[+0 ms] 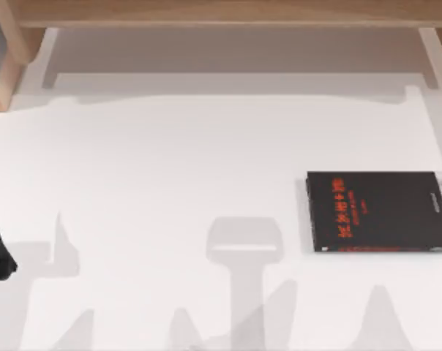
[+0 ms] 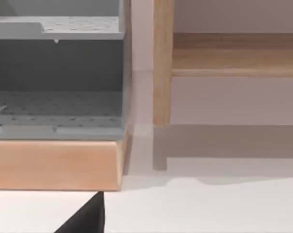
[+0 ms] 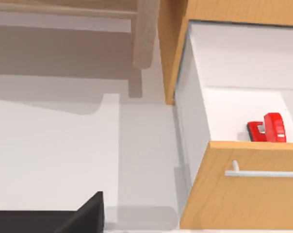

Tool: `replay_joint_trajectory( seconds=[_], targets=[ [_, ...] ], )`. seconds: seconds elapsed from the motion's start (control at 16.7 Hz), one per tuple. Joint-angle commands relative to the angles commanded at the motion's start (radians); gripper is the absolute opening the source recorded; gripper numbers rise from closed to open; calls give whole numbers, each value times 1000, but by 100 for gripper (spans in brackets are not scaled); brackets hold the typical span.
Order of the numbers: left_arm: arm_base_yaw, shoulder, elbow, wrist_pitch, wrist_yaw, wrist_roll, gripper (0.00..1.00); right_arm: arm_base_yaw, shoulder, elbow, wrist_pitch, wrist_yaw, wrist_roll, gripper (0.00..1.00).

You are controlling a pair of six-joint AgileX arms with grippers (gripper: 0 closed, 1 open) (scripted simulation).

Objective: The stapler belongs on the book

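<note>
top view: one book (image 1: 380, 212) lies flat by the table's (image 1: 170, 183) right edge, long axis left-right. right wrist view: one stapler (image 3: 268, 128) sits in an open drawer (image 3: 243, 194), behind its front panel; i cannot tell either gripper's jaw state.

White desk (image 1: 170, 168), seen from above, crossed by soft grey shadows. Along its far edge runs a pale wooden shelf (image 1: 228, 13) carried on light uprights. At the far left corner stands a wooden-framed unit (image 2: 54, 165) holding grey perforated trays (image 2: 54, 104), one above the other. Beside it rises a wooden post (image 2: 162, 63) with a horizontal wooden rail (image 2: 236, 53) joined to it. At the desk's right side, an open wooden drawer (image 3: 243, 194) with a white interior and a slim pale bar handle (image 3: 265, 173) on its front.
</note>
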Motion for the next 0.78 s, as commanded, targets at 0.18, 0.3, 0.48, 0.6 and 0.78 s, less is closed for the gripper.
replay_joint_trajectory(
  seconds=[0.18, 0.3, 0.48, 0.6, 0.78],
  targets=[
    [0, 0, 0, 0, 0, 0, 100, -53, 383, 382, -197, -3, -48, 100],
    [0, 0, 0, 0, 0, 0, 100, -91, 648, 642, -334, -5, -81, 100],
    [0, 0, 0, 0, 0, 0, 100, -150, 1026, 1014, -535, -6, -130, 100],
    [0, 0, 0, 0, 0, 0, 100, -188, 1256, 1244, -662, -6, -161, 100],
    [0, 0, 0, 0, 0, 0, 100, -238, 1552, 1537, -832, -7, -202, 100]
  ],
)
